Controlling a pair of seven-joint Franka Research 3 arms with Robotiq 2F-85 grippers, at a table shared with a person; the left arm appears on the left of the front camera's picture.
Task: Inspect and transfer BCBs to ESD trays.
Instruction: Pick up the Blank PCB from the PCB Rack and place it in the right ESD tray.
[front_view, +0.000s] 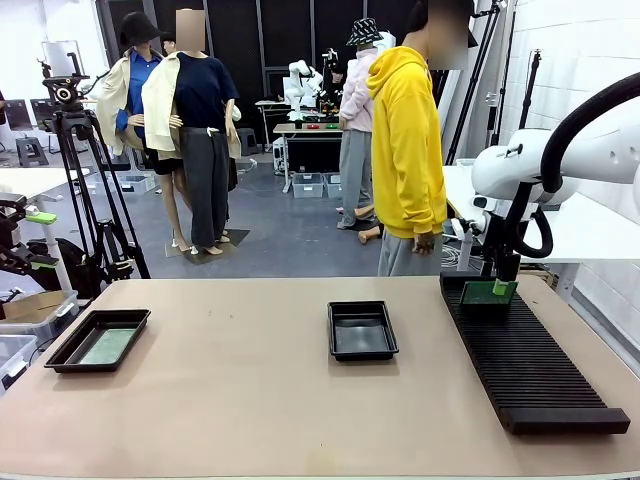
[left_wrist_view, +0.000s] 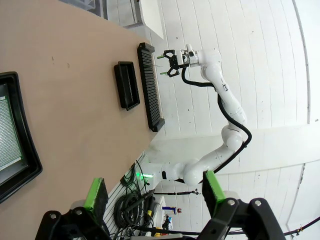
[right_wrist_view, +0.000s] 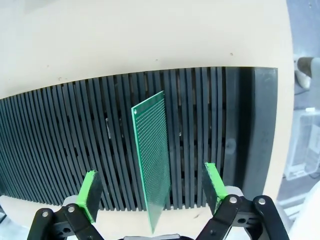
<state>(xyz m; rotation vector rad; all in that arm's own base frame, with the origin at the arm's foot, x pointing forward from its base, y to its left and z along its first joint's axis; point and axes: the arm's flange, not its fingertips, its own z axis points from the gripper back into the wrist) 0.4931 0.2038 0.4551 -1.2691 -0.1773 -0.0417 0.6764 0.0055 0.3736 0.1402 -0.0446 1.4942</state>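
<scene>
One green BCB (right_wrist_view: 149, 145) stands on edge in a slot of the black ribbed rack (right_wrist_view: 60, 145), directly between the spread fingers of your right pincer (right_wrist_view: 150, 180). Both green pads (right_wrist_view: 90, 192) sit clear of the board's faces, so nothing is gripped.

The step in hand looks like picking this board out of the rack for inspection. Your next move calls for closing squarely on its two flat faces, then lifting straight up along the slot (a tilt could jam it against the ribs).

An ESD tray (front_view: 362, 335) that looks empty lies on the tabletop (front_view: 250, 400) off to that pincer's left, the likely destination. Farther that way, close by your left pincer (left_wrist_view: 155, 192), which hangs open and empty, the second ESD tray (front_view: 66, 340) already holds a board (front_view: 105, 346).
</scene>
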